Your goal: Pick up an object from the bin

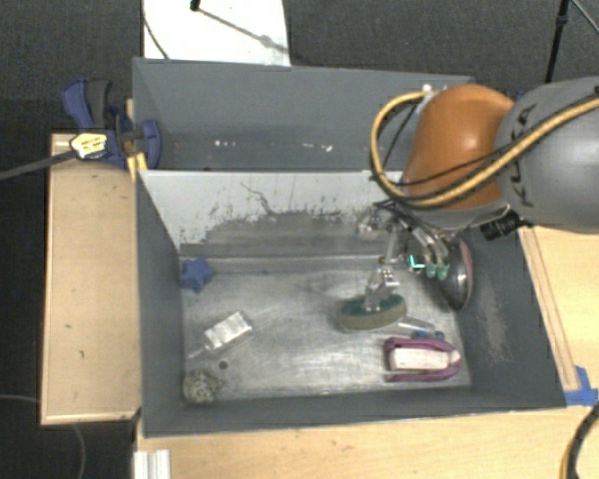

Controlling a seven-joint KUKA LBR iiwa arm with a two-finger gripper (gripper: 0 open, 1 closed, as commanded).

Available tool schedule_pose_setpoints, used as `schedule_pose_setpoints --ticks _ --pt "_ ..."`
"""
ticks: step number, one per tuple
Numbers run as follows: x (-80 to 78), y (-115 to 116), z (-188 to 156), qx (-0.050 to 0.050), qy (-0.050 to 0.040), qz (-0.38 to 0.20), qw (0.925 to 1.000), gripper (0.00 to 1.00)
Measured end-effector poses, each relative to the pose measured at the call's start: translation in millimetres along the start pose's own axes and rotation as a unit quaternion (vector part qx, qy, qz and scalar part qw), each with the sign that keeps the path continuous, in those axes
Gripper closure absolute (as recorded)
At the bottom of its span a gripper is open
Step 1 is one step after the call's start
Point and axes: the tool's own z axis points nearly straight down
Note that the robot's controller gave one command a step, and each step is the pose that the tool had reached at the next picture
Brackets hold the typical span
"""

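Nearest, on the right, lies a purple and white packet (421,358). Just behind it sits a flat, round, dark green disc (367,314), right of the middle of the bin (280,372). The gripper (384,289) is down on top of that disc. I cannot tell if it is open or closed. The disc is low and flat, so it could slip away or just slide. The packet is close and might get bumped. Farther left, a blue bit (195,272) is well out of the way.
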Motion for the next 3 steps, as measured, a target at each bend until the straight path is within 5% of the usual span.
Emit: schedule_pose_setpoints --ticks 1,2,3 --pt "43.2 -40 69 0.000 -0.0104 -0.094 0.9955 0.00" --pt "41.0 -40 67 0.001 -0.0139 -0.093 0.9956 1.00" --pt "73.7 -55 -104 0.002 -0.0068 -0.189 0.9820 1.00"
